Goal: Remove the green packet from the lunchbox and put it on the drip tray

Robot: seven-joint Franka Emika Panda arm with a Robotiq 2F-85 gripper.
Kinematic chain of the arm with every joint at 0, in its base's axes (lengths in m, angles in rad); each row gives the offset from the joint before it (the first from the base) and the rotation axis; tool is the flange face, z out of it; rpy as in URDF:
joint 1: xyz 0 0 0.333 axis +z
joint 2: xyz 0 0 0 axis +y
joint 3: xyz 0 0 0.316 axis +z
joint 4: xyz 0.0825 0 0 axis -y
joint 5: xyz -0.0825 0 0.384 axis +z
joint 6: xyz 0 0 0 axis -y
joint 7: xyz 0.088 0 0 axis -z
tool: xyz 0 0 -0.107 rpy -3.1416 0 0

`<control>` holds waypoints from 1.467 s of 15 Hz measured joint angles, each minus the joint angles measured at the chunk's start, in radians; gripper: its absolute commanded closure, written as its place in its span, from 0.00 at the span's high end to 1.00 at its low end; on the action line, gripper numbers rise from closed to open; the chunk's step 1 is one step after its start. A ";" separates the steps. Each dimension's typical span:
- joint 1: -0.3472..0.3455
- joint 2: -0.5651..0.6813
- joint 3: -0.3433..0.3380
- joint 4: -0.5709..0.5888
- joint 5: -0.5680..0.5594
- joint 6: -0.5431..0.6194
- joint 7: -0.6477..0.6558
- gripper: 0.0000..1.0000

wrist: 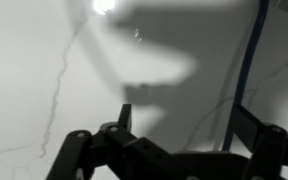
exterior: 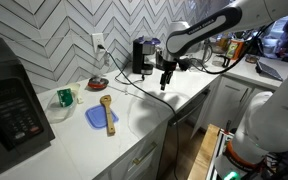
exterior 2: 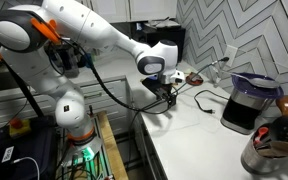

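Observation:
The green packet lies in the clear lunchbox at the back of the counter, beside the microwave. The small black coffee machine stands against the wall, with its drip tray at its base. My gripper hangs over the white counter near the front edge, in front of the coffee machine and well away from the lunchbox. It also shows in an exterior view. In the wrist view the gripper is open and empty above bare marble.
A blue square plate with a wooden utensil lies between the lunchbox and my gripper. A small dark red dish sits near the wall. A microwave stands at one end. A blue cable crosses the counter. A dark jug stands farther along.

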 measured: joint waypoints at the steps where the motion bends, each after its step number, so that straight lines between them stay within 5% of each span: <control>1: 0.000 0.000 0.000 0.000 0.000 0.000 0.000 1.00; 6: -0.018 -0.032 0.002 0.016 0.033 0.107 0.042 1.00; 11: -0.064 -0.204 -0.021 0.026 0.033 0.183 0.019 1.00; 16: 0.049 -0.282 0.049 0.046 0.030 0.183 -0.062 1.00; 22: 0.232 -0.211 0.145 0.108 0.033 0.159 -0.074 1.00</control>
